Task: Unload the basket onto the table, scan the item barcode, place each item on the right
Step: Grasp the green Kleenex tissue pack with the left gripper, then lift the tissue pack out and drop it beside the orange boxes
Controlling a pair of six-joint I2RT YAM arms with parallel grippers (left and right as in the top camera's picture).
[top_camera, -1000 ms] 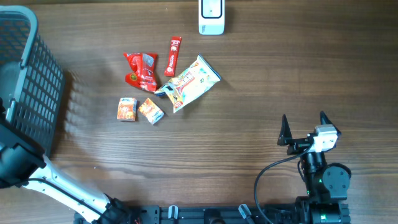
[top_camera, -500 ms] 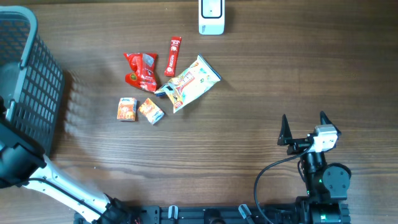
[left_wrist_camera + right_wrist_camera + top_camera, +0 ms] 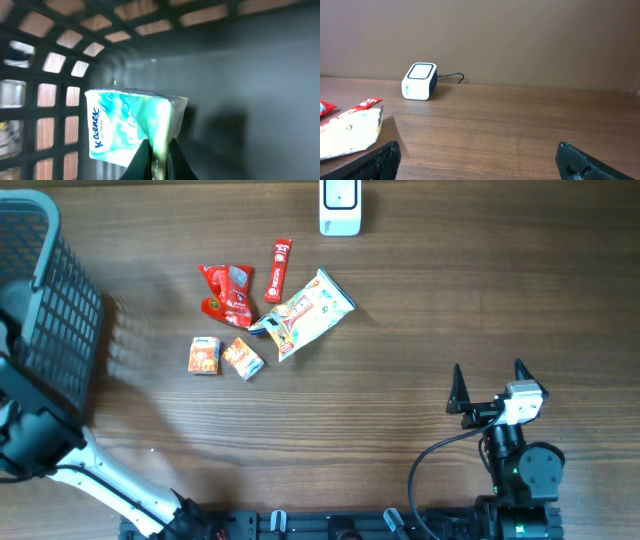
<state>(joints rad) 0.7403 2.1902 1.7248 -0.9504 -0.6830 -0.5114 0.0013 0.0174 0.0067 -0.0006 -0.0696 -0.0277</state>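
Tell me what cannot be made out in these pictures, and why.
1. Barcode of the tissue pack: left wrist view, none on the faces shown.
2. The tissue pack itself, overhead: hidden inside the basket.
3. Print on the orange box: overhead, too small.
4. Most of the white packet: right wrist view, cut off by the left edge.

I worked at a table (image 3: 420,310) of dark brown wood, its grain running side to side. Behind its far edge rose a plain tan wall (image 3: 520,35), evenly lit; a paler strip at its right end was perhaps a corner.
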